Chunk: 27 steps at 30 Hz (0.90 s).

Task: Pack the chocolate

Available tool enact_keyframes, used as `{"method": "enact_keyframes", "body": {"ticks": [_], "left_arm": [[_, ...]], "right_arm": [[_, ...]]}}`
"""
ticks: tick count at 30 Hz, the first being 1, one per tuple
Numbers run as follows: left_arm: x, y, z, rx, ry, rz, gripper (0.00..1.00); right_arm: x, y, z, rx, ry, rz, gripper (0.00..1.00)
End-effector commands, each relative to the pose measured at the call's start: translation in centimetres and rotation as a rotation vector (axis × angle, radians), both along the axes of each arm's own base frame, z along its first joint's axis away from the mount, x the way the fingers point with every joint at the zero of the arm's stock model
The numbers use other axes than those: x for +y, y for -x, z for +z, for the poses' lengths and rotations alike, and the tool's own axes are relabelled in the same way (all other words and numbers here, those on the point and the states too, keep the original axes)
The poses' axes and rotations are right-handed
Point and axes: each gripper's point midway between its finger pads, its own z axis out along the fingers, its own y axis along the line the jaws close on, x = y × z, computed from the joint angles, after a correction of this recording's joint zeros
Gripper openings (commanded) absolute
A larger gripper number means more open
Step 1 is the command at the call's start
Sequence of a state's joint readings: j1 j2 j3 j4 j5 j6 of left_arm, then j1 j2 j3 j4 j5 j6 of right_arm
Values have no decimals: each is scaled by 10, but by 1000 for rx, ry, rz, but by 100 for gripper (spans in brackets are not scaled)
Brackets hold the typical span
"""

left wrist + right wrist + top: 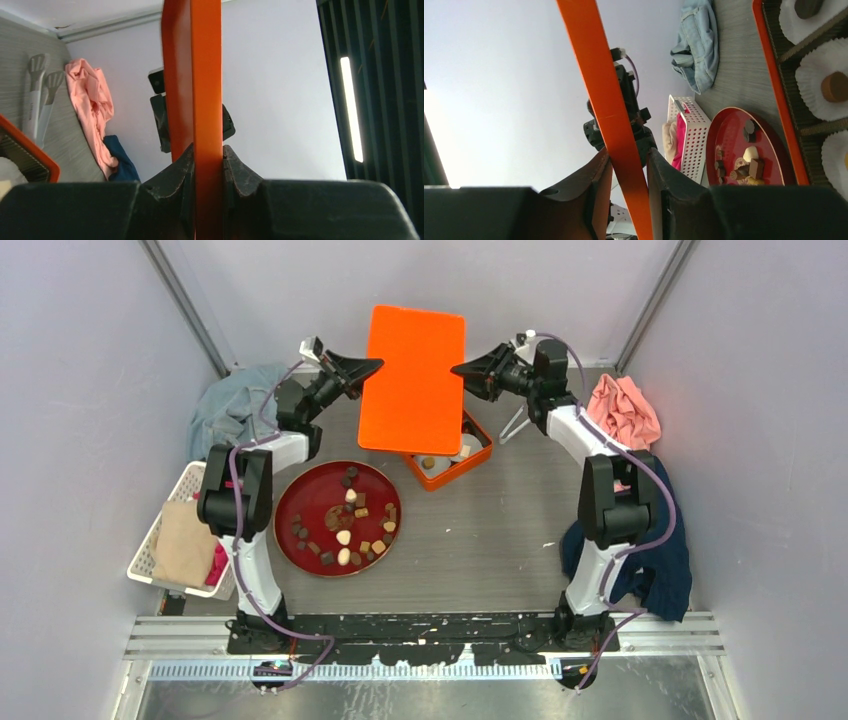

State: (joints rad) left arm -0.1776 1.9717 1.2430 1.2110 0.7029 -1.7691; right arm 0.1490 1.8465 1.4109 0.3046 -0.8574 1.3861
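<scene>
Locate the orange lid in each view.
Top external: lid tilted at centre back, over the box.
Left wrist: lid edge-on, upright at centre.
Right wrist: lid a slanted strip left of centre.
Shared landmark: box, below the lid in top external, far left in left wrist, right side in right wrist.

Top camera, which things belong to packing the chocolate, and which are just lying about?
For the job: chocolate, red plate, orange box, orange lid, paper cups.
Lying about: denim cloth, pink cloth, dark blue cloth, white basket.
</scene>
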Motion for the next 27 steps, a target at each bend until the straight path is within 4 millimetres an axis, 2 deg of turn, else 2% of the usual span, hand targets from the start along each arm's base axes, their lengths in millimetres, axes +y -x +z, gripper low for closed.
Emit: {"method": "enact_keyframes", "body": {"ticks": [1, 3, 6, 9, 11, 20, 24, 27], "left_arm": [[-4, 18, 13, -102, -26, -11, 21], [-4, 19, 3, -84, -34, -19, 30], [-5, 21, -12, -57, -51, -28, 49], [-7, 23, -27, -38, -87, -34, 55], [-8, 24, -38, -25, -107, -38, 56], [-12, 25, -88, 41, -254, -55, 57], [-13, 26, -108, 81, -324, -68, 57], [-14, 27, -119, 104, -374, -79, 57]], "right_arm": [[15, 0, 50, -220, -52, 108, 30], [19, -6, 48, -241, -99, 146, 29], [23, -16, 46, -262, -182, 213, 26], [25, -18, 47, -294, -244, 284, 21], [26, -21, 42, -289, -254, 325, 19], [30, -46, -13, -226, -144, 355, 18], [30, -57, -43, -174, -22, 351, 17], [26, -59, -74, -116, 134, 348, 17]]}}
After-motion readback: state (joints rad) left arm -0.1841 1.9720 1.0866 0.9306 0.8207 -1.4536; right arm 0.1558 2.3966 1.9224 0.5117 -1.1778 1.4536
